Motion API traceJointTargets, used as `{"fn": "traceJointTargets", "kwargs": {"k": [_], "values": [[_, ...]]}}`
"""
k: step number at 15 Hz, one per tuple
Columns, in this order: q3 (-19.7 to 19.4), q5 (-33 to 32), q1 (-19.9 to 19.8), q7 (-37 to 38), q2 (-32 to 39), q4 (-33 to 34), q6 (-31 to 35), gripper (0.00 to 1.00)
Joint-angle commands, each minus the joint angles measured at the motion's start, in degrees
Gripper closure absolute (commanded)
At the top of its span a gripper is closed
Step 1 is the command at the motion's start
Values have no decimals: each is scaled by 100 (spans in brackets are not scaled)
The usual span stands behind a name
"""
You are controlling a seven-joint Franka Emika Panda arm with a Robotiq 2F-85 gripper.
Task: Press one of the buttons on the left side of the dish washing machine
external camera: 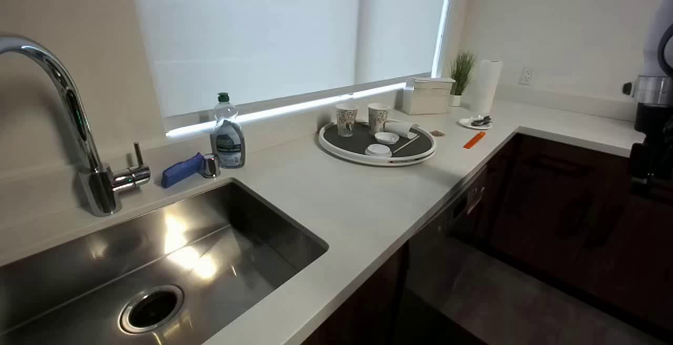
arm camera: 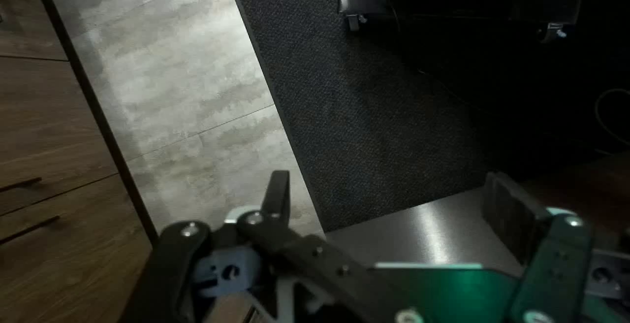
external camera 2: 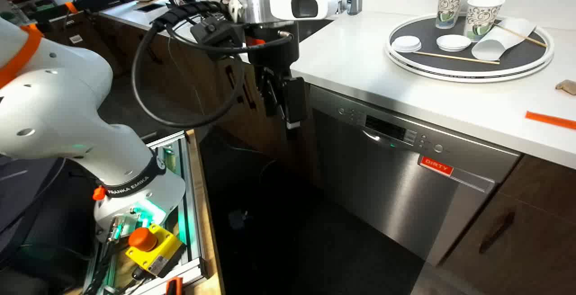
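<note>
1 gripper [arm camera: 389, 195] is being held with jaws wide near 1 dishwasher [external camera 2: 382, 173], which is being topped by 1 counter [external camera 2: 355, 56]. Further back, 2 lids [external camera 2: 453, 42] and 2 upright cups [external camera 2: 482, 18] are being carried by 1 round tray [external camera 2: 425, 26].

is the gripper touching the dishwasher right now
Apart. In an exterior view, the gripper hangs right beside the dishwasher's upper left corner, with only a very narrow gap showing between them.
</note>
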Motion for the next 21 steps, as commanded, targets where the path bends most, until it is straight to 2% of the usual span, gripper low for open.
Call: {"fn": "traceJointTargets", "kwargs": {"k": [1, 4, 7, 11, 16, 19, 21], "values": [[-22, -6, 28, 7, -4, 12, -23, 0], [-22, -6, 28, 7, -4, 12, -23, 0], [74, 60, 309, -194, 611, 190, 383, 0], [140, 90, 611, -519, 1614, 221, 1916, 0], [278, 300, 635, -1083, 2760, 368, 3974, 0], [547, 1033, 542, -1863, 3298, 505, 4927, 0], [1067, 2002, 293, -2645, 3600, 665, 5158, 0]]}}
